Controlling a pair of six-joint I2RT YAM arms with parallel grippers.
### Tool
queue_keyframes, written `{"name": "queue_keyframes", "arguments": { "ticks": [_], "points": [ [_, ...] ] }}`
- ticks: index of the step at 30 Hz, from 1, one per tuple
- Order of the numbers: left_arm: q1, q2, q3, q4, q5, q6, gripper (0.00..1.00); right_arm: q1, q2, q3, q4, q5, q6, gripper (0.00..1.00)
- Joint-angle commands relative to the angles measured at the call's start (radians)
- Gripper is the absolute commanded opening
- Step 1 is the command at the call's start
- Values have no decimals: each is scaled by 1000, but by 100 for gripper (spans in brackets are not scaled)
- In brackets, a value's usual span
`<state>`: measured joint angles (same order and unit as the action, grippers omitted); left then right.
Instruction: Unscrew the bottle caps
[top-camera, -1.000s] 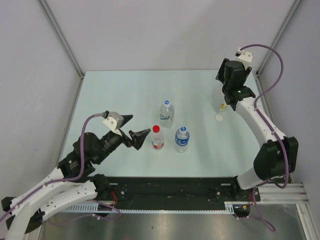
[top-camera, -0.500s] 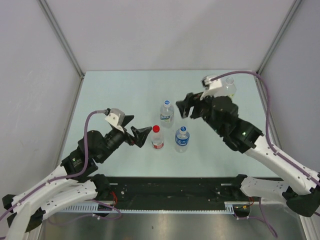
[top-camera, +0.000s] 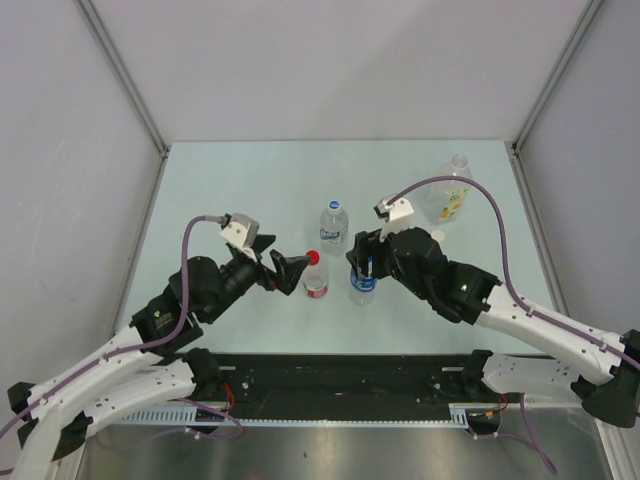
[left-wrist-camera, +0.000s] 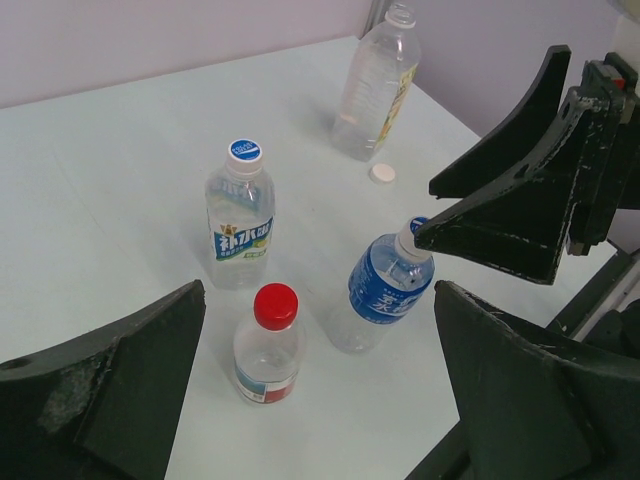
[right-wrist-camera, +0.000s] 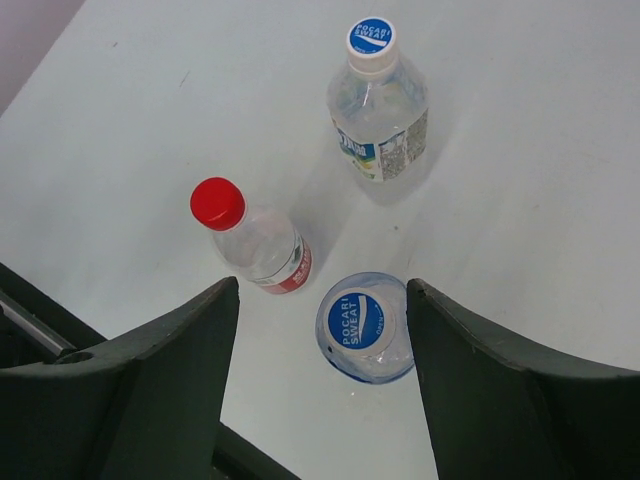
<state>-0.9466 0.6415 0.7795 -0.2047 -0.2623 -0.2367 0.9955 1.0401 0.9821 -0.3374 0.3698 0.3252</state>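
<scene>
Now that the right claw has swung in from the far corner, it hangs partly open and empty directly over the blue cap of the blue-labelled bottle, while the left claw, spread wide and holding nothing, sits just beside the red-capped bottle. Behind them the white-and-blue bottle is capped. Farthest back, the larger bottle stands open, its white cap on the tabletop, so three caps seem left.

Narrow gap between red-capped bottle and blue-labelled bottle; table left side open.
</scene>
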Motion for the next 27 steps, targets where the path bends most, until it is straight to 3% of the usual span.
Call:
{"name": "queue_keyframes", "arguments": {
  "ticks": [1, 19, 27],
  "points": [
    [-1, -20, -2, -1, 5, -24, 100, 17, -14, -26, 40, 23, 37, 71],
    [-1, -22, -25, -7, 12, -46, 100, 14, 51, -69, 46, 73, 54, 63],
    [-1, -23, -29, -9, 14, -41, 100, 11, 48, -76, 41, 75, 58, 37]
  ]
}}
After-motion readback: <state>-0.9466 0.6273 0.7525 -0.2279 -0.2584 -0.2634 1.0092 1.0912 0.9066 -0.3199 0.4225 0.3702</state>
